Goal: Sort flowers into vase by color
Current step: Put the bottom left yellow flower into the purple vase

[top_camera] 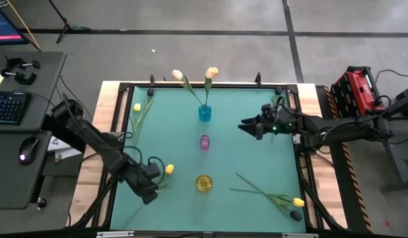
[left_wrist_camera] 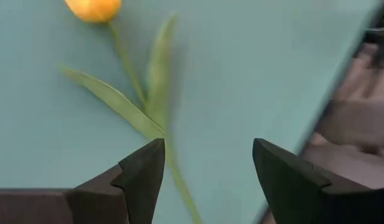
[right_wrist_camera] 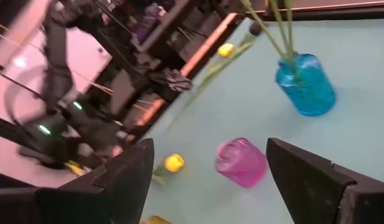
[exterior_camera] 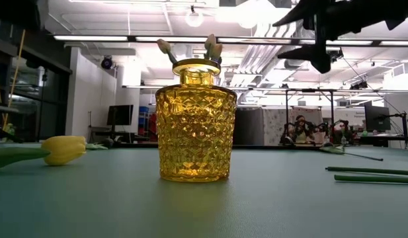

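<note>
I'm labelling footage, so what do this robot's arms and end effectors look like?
Both arms are dark, jointed and slim, with black cables trailing along them. The left end effector and right end effector each have two dark, wedge-shaped fingers tapering to points. Small green lights glow near the right wrist.

The desk (top_camera: 243,152) was teal. Three vases stood on it: a blue vase (top_camera: 204,112), a pink-purple vase (top_camera: 204,142), and a yellow vase (exterior_camera: 194,125) with a diamond-cut pattern. The flowers (top_camera: 168,169) had yellow, cream or dark heads on green stems.
</note>
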You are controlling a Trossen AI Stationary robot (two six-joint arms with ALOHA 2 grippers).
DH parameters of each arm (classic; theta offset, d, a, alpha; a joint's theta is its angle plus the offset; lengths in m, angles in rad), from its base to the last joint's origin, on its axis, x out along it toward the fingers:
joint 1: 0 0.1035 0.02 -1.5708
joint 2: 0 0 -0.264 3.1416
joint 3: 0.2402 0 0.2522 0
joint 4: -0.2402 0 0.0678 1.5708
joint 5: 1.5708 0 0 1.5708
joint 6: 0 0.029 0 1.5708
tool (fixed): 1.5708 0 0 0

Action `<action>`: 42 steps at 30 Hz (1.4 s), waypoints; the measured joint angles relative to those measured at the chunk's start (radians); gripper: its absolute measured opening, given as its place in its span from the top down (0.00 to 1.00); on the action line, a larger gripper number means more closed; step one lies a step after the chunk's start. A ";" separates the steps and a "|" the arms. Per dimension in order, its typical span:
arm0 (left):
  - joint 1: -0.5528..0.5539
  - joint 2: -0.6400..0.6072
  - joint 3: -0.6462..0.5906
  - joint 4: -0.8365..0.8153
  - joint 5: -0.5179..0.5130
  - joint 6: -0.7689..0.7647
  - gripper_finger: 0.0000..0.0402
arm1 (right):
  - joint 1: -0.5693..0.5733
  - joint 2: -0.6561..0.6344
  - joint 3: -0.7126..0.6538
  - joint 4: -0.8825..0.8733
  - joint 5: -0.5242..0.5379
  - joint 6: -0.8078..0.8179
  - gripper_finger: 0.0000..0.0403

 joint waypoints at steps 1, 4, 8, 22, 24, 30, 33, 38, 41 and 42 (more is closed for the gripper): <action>0.000 0.023 0.000 -0.002 -0.004 0.012 0.42 | 0.002 0.000 0.000 0.015 -0.001 0.019 0.26; -0.003 0.092 0.000 -0.035 -0.002 0.047 0.42 | 0.021 0.000 0.000 0.064 -0.002 0.072 0.26; -0.015 0.166 0.000 -0.025 -0.024 0.084 0.42 | 0.055 0.000 0.000 0.123 -0.002 0.117 0.26; -0.023 0.305 0.005 -0.003 -0.050 0.085 0.49 | 0.133 0.000 0.000 0.149 0.063 0.148 0.26; -0.018 0.305 0.004 -0.014 -0.063 0.085 0.61 | 0.135 0.000 0.000 0.149 0.077 0.145 0.26; -0.002 0.277 0.003 -0.022 -0.123 0.082 0.96 | 0.135 0.000 0.000 0.155 0.077 0.114 0.26; 0.030 0.212 0.025 -0.049 -0.282 0.086 0.98 | 0.135 0.000 0.000 0.170 0.065 0.088 0.26; 0.092 0.058 0.072 -0.019 -0.598 0.209 0.99 | 0.135 0.000 0.000 0.244 0.059 0.037 0.26; 0.155 -0.033 0.086 0.117 -0.808 0.370 1.00 | 0.135 0.000 0.000 0.304 0.059 -0.003 0.26; 0.175 -0.058 0.086 0.177 -0.860 0.441 1.00 | 0.135 0.000 0.000 0.321 0.059 -0.012 0.26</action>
